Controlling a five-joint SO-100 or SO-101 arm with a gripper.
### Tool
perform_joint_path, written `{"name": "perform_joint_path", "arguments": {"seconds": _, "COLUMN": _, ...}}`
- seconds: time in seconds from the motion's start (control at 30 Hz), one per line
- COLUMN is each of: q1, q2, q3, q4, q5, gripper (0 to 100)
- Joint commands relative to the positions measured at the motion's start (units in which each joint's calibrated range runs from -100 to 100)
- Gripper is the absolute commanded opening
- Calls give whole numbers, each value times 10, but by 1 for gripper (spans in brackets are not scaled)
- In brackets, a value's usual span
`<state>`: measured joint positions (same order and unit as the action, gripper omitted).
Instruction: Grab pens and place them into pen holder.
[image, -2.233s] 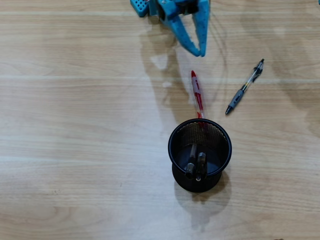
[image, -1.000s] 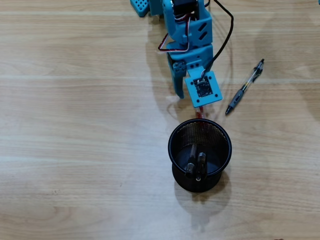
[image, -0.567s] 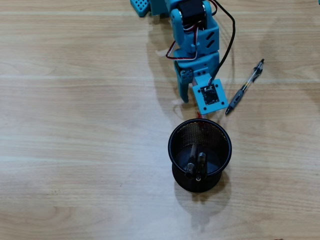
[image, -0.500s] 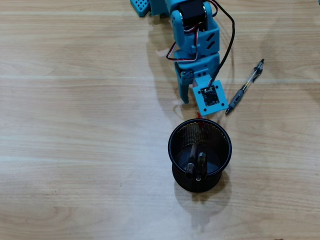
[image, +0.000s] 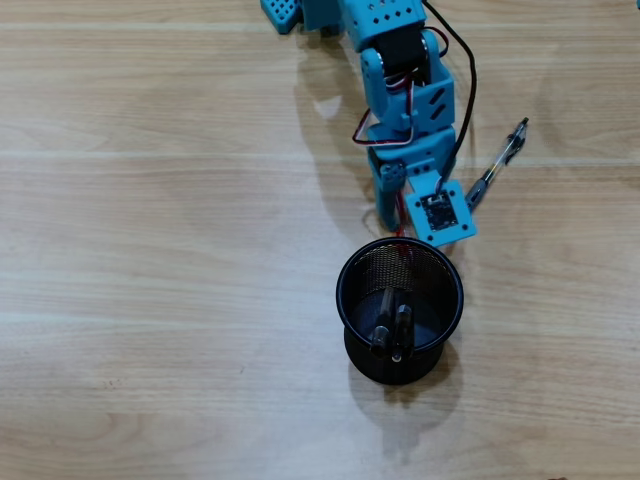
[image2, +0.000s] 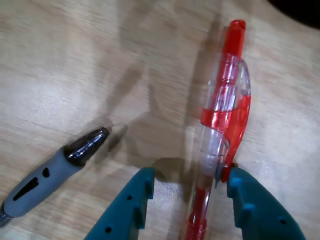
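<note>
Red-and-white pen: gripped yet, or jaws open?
Open. In the wrist view the gripper straddles the red-and-white pen lying flat on the wooden table; a gap shows beside one jaw.

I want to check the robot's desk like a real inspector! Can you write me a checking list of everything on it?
Surface: pale wooden table, bare and clean.
Job's things: black mesh pen holder with two dark pens inside; red-and-white pen flat on the table between the fingers; clear-and-grey pen lying beside the arm, its tip near the gripper in the wrist view.
Clutter: nothing seen.
Grippers: blue gripper open, straddling the red-and-white pen, one finger touching it.
Cables: black cable and red-and-white wires along the arm.
Surroundings: nothing seen.
</note>
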<state>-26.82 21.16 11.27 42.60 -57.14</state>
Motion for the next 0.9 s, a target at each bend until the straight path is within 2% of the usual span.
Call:
{"name": "perform_joint_path", "arguments": {"seconds": 0.0, "q1": -1, "q2": 18, "q3": -7, "q4": -5, "q5": -3, "gripper": 17}}
{"name": "perform_joint_path", "arguments": {"seconds": 0.3, "q1": 4, "q2": 24, "q3": -5, "q4": 2, "q5": -3, "gripper": 17}}
{"name": "perform_joint_path", "arguments": {"seconds": 0.5, "q1": 6, "q2": 24, "q3": -5, "q4": 2, "q5": -3, "gripper": 2}}
{"name": "perform_joint_path", "arguments": {"seconds": 0.87, "q1": 8, "q2": 8, "q3": -4, "q4": 3, "q5": -3, "gripper": 2}}
